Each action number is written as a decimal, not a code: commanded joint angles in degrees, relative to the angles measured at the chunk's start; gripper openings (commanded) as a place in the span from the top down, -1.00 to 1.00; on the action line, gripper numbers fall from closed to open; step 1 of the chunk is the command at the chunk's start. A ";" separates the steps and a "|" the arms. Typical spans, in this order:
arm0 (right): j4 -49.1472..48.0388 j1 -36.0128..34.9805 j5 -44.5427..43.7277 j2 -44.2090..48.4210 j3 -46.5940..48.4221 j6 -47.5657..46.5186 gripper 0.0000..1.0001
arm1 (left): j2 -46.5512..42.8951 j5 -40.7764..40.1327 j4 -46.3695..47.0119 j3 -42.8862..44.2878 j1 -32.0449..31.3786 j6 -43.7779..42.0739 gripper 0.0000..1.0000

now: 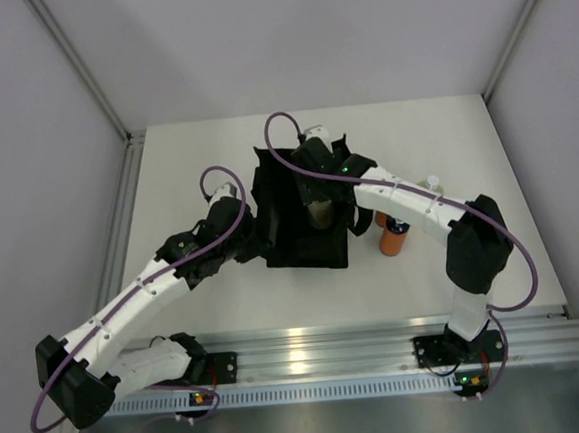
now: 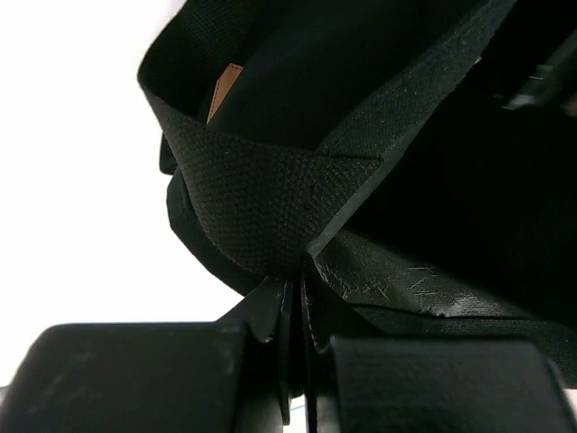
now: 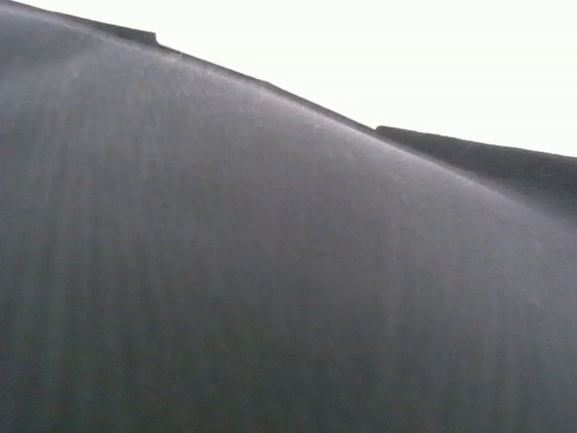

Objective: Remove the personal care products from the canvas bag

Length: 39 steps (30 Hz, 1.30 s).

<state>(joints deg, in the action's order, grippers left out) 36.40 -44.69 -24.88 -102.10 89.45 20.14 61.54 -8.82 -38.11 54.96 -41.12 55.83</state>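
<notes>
Top cam hangs above and behind the arm bases, looking down on the whole table (image 1: pixel 196 174) with the canvas bag (image 1: pixel 297 244) roughly dead center, far enough back that both arms fit in frame. Left wrist cam is jammed right up against the bag's left side, looking out past the left claw (image 2: pixel 293 305) at a folded corner of black fabric, with bright table showing left of the bag. Right wrist cam is so close to the bag that it's just blurry dark cloth with a bright strip above, so the bag is the one thing all three views share.
</notes>
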 commanded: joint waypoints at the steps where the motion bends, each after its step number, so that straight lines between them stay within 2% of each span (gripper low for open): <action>1: 0.78 1.09 0.45 -2.31 3.27 -1.33 -0.38 | 0.16 0.12 -0.48 0.50 -0.01 -0.99 1.00; 7: 0.51 2.41 1.50 -4.15 3.02 -0.37 -0.24 | -0.63 0.03 -0.48 0.24 -0.01 -1.34 1.00; 11: -0.98 2.50 3.35 -3.63 1.61 0.16 0.27 | -1.33 -0.06 -0.48 -0.11 -0.01 -1.25 1.00; 14: -1.07 2.50 3.70 -2.84 1.25 0.60 0.36 | -1.77 -0.32 -0.56 -0.29 -0.01 -1.25 1.00; 20: -1.07 2.41 5.37 -1.87 2.22 -0.28 0.81 | -2.04 -0.50 -0.56 -0.47 -0.01 -1.08 1.00; 24: -1.25 1.98 5.90 -1.17 4.15 -0.89 1.00 | -2.04 -0.76 -0.48 -0.38 -0.01 -1.08 1.00; 39: -9.77 -2.07 6.69 4.02 3.54 -8.45 1.00 | -1.33 -1.82 -0.56 -0.11 -0.01 -1.43 1.00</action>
<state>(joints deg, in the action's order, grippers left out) 34.92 -45.08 -18.15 -103.85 91.13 14.52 60.12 -9.56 -38.13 54.96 -41.04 55.31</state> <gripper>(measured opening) 0.407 0.038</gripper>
